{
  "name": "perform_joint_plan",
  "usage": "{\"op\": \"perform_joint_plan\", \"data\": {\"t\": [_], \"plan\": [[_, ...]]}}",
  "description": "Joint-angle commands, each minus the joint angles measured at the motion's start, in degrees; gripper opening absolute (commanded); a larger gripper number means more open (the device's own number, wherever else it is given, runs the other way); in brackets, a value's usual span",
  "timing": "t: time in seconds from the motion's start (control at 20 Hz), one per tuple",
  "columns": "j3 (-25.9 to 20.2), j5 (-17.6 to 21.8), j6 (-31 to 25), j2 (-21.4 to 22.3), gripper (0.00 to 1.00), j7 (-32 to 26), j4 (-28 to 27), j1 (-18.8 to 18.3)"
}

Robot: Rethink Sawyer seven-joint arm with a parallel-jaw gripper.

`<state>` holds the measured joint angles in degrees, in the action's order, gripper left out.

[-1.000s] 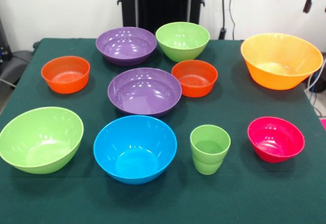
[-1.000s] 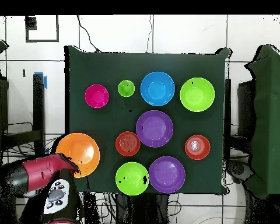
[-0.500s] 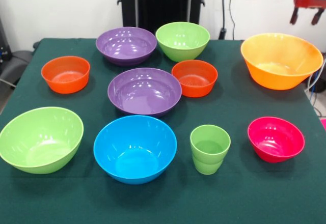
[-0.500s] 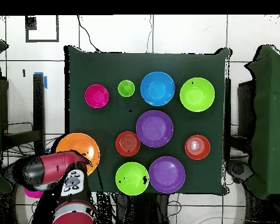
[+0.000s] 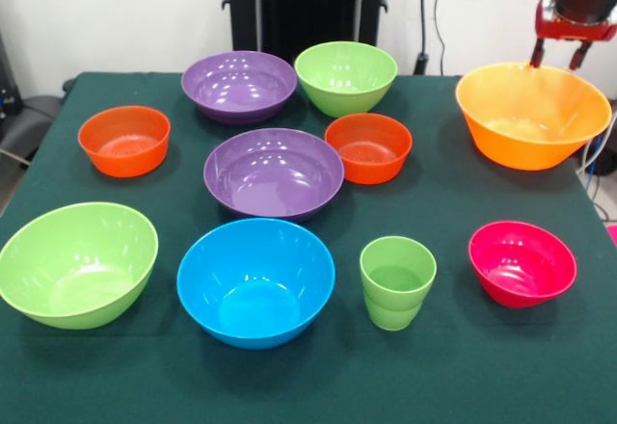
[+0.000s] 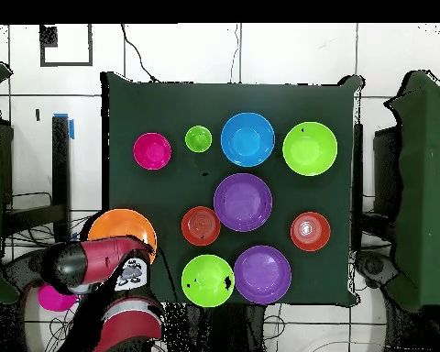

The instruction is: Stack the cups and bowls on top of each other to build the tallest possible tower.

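The small light-green plastic tumbler stands upright in the near row of the green-clothed table, between the glossy blue plastic bowl and the pink-red plastic bowl, apart from both. A wide strip of bare cloth runs along the near edge in front of this row. The large lime-green plastic bowl sits at the row's other end, close to the side edge.

Behind, the shallow purple plastic bowl lies mid-table, with one small orange-red plastic bowl just beside it and another off toward the side, open cloth between. At the far edge stand a second purple bowl and a second lime-green bowl, nearly touching.

The large orange plastic bowl sits at the far corner, its rim close to the table's side edge. The red and black gripper hangs over that bowl's far rim, its two dark fingers parted with a clear gap, holding nothing. Whether they touch the rim cannot be told.
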<state>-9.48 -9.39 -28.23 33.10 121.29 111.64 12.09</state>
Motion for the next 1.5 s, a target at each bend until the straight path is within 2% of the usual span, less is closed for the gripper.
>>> {"op": "perform_joint_plan", "data": {"t": [0.05,0.25,0.6,0.95,1.5], "plan": [[-2.92,2.06,5.15,-2.61,1.0,3.9,-3.91,0.92],[-1.48,0.91,2.65,-1.15,1.0,6.18,-4.74,3.25],[-1.38,0.17,1.54,-0.23,1.0,6.31,-4.32,3.74],[-0.84,-0.14,-5.09,3.97,1.0,6.28,-4.08,4.13],[-1.36,1.24,-1.67,1.21,1.0,3.89,-5.15,2.7]]}}
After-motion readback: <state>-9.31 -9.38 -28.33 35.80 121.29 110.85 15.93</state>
